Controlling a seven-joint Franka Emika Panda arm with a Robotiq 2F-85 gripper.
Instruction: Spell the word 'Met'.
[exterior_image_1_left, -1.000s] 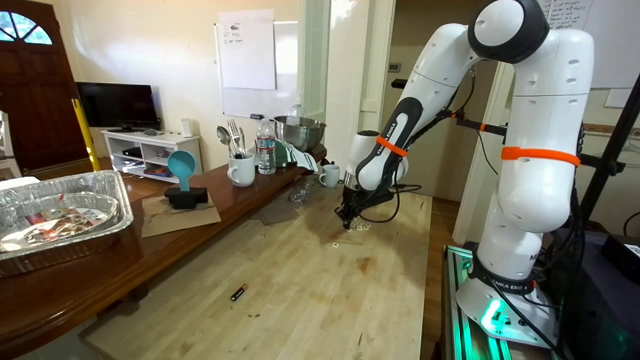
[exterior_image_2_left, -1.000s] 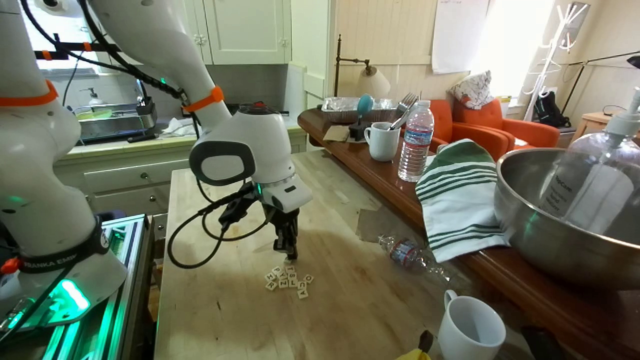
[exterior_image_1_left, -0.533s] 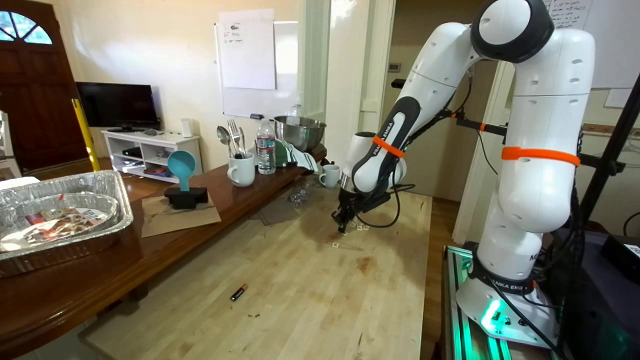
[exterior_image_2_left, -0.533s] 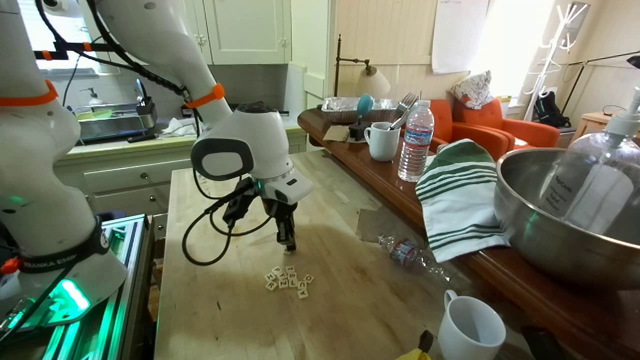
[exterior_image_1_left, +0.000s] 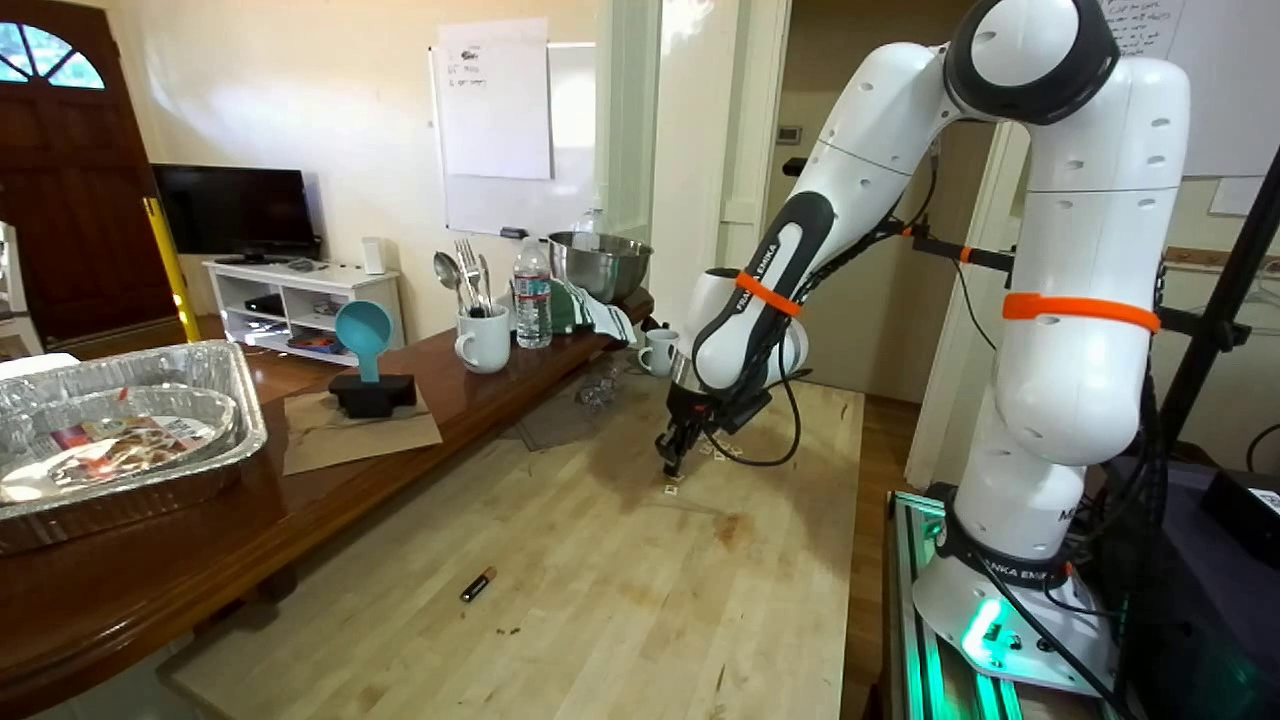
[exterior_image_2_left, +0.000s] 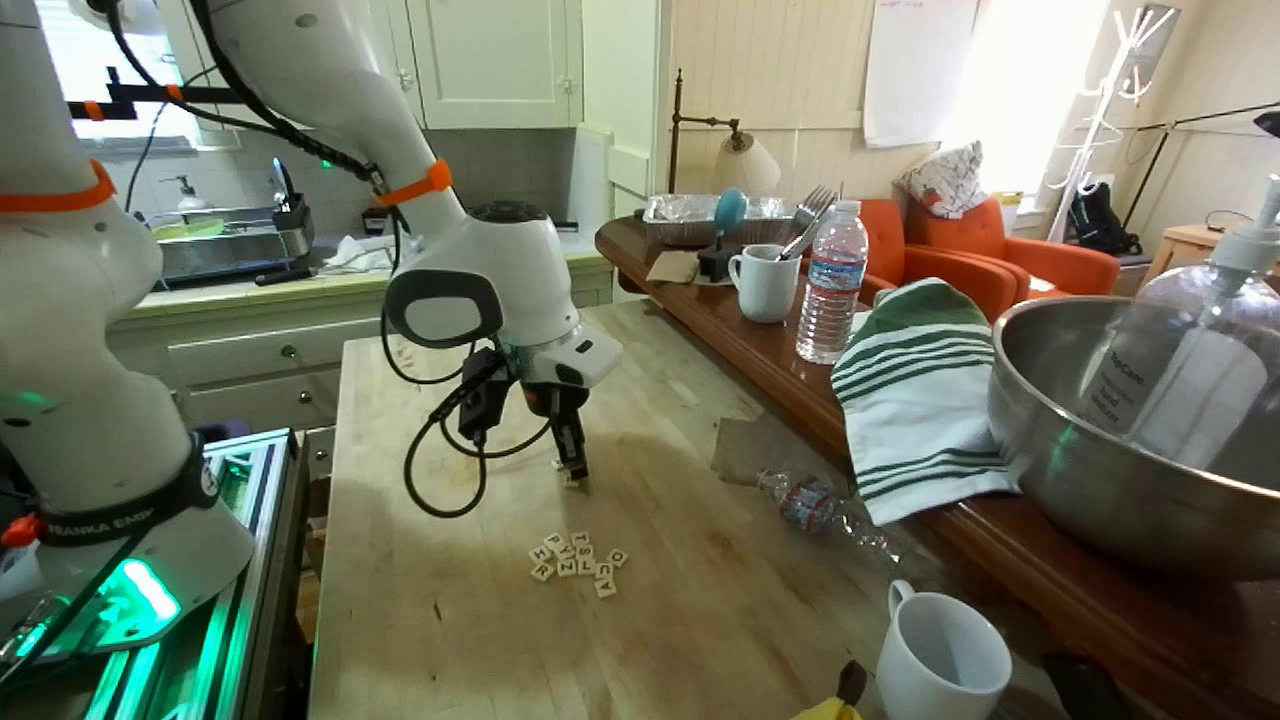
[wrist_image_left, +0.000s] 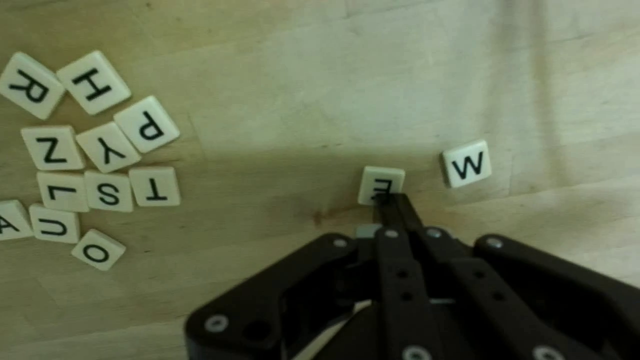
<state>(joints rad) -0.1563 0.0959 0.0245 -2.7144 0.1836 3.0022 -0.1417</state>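
Note:
My gripper (wrist_image_left: 393, 197) is shut, its fingertips down on the near part of the E tile (wrist_image_left: 381, 181) and hiding some of the letter. To the right of it in the wrist view lies the M tile (wrist_image_left: 468, 163), which reads like a W from this side; a small gap separates the two. The T tile (wrist_image_left: 155, 186) is at the right edge of the loose group on the left. In an exterior view the gripper (exterior_image_2_left: 577, 475) stands over the E tile (exterior_image_2_left: 570, 483), beyond the group. The M tile (exterior_image_1_left: 671, 490) shows just in front of the gripper in an exterior view.
Several other letter tiles (wrist_image_left: 109, 191) lie close together on the wooden table. A battery (exterior_image_1_left: 478, 584) rests farther along it. A crushed plastic bottle (exterior_image_2_left: 825, 512) and a white mug (exterior_image_2_left: 940, 650) stand near the raised dark counter (exterior_image_1_left: 400, 420).
My shut gripper has moved away from the tile group toward the M tile, and the E tile has slid along under its fingertips. The other tiles have stayed where they were.

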